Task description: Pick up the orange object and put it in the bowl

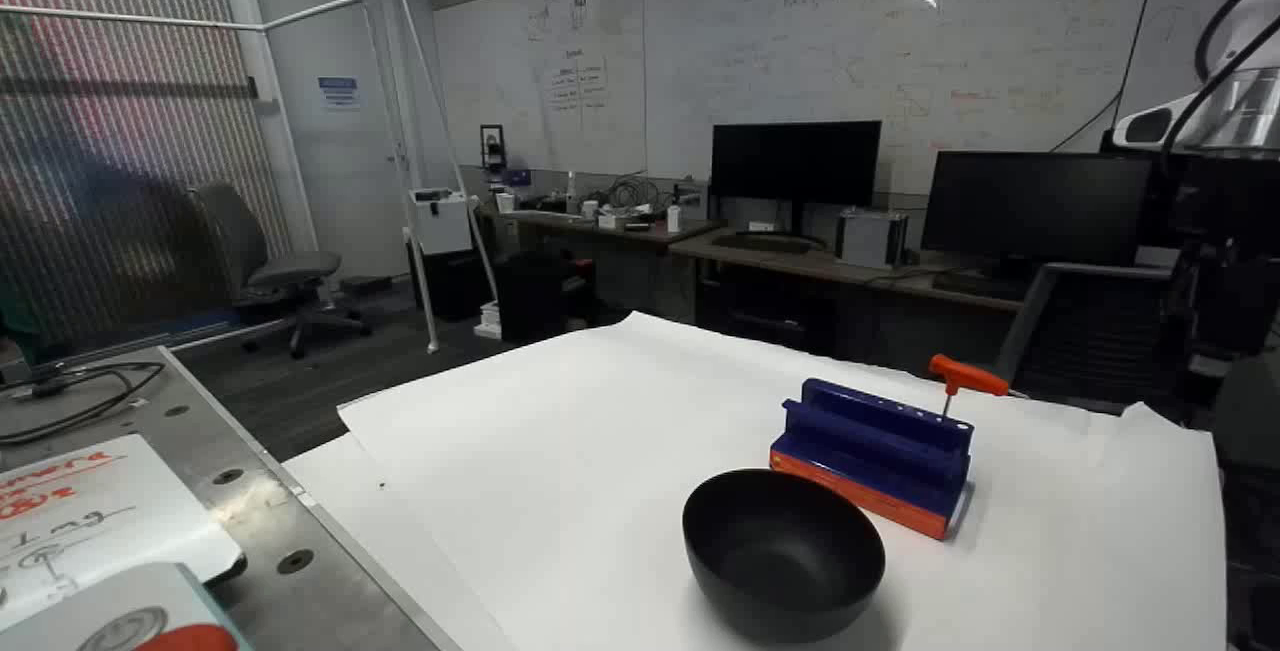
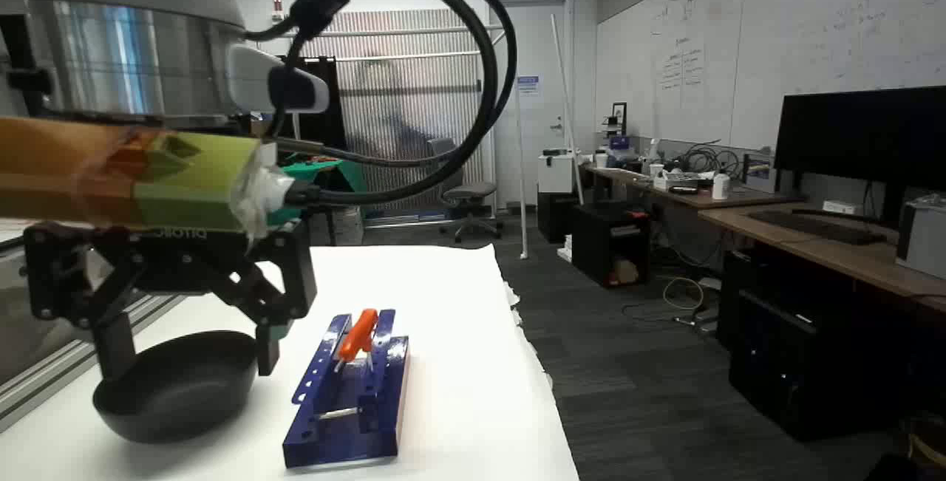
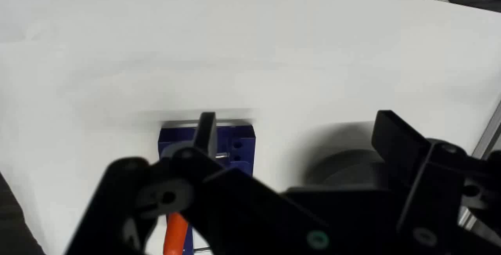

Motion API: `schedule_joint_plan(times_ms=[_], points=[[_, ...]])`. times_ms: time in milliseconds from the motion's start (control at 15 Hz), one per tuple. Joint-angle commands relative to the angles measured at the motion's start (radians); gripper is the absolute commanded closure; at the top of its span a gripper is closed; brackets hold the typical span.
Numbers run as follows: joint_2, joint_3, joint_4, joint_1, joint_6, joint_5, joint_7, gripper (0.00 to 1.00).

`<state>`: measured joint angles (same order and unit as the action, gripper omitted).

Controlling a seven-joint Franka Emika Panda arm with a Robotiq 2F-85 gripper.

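- Step in hand, as I judge it: the approach, with the grasp not yet made; the orange tool [image 1: 966,377] stands in the blue rack [image 1: 872,446], its shaft [image 1: 948,405] running down into it and its handle [image 2: 359,335] crosswise on top.
- The bowl [image 1: 788,539] is near the rack but apart from it, on the white-covered worktop [image 1: 560,451]; the tool has yet to go into it.
- The next move probably calls for carrying the pincer [image 2: 193,373] across until the handle lies between its fingers [image 2: 115,348]; in the wrist view the handle shows low in the picture, partly behind a finger and outside the gap; then a descent, a squeeze on the handle, and a straight lift so the shaft clears the rack; only after that the swing to the bowl; pulling sideways too soon could tip or drag the rack.
- The pincer is spread wide, with nothing in its grip; it hangs above the worktop and seems to touch nothing; in the wrist view one fingertip overlaps the rack and the other lies by the bowl's edge, which I take for height rather than contact.
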<state>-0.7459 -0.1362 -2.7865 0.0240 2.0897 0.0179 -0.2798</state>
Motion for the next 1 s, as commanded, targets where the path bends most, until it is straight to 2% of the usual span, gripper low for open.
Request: schedule_joint_plan(times_ms=[0, 333, 467, 600, 933], points=[[0.0, 0.003, 0.003, -0.002, -0.003, 0.002, -0.001, 0.0], [0.0, 0.003, 0.004, -0.002, -0.003, 0.002, -0.001, 0.0], [0.03, 0.017, 0.01, -0.007, 0.076, -0.013, 0.013, 0.0], [0.086, 0.019, 0.021, -0.019, 0.214, -0.022, 0.025, 0.0], [0.294, 0.029, 0.11, -0.079, 0.392, -0.058, 0.095, 0.0]])
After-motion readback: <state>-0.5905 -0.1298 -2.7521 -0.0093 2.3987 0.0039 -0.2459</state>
